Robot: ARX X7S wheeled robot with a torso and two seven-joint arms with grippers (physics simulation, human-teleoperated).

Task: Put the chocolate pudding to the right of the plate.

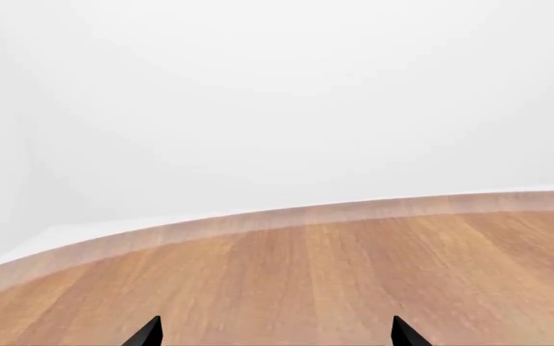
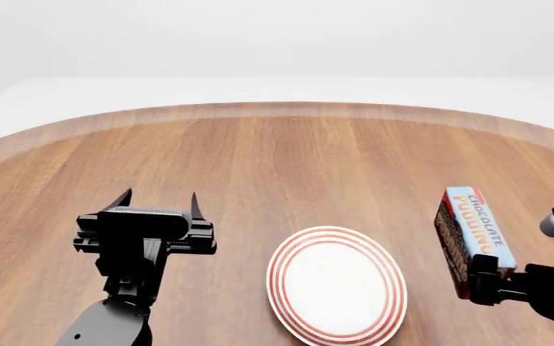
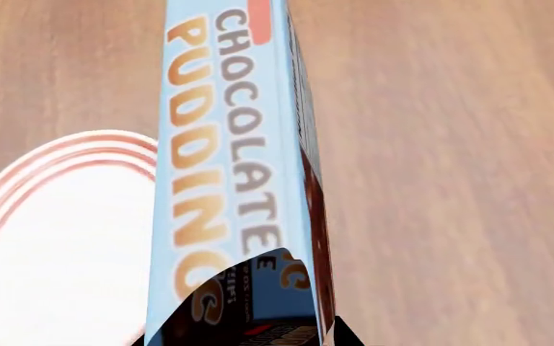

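The chocolate pudding (image 2: 472, 234), a carton with a light blue top and dark brown sides, is at the right of the head view, to the right of the plate (image 2: 336, 293), a round white plate with red rings. My right gripper (image 2: 486, 277) is shut on the carton's near end. In the right wrist view the pudding (image 3: 229, 173) fills the middle, with the plate (image 3: 55, 245) beside it. I cannot tell whether the carton rests on the table or hangs just above it. My left gripper (image 2: 159, 201) is open and empty, left of the plate; its fingertips (image 1: 150, 331) show over bare wood.
The round wooden table (image 2: 277, 158) has its curved far edge across the head view and in the left wrist view (image 1: 257, 220). A white floor and wall lie beyond it.
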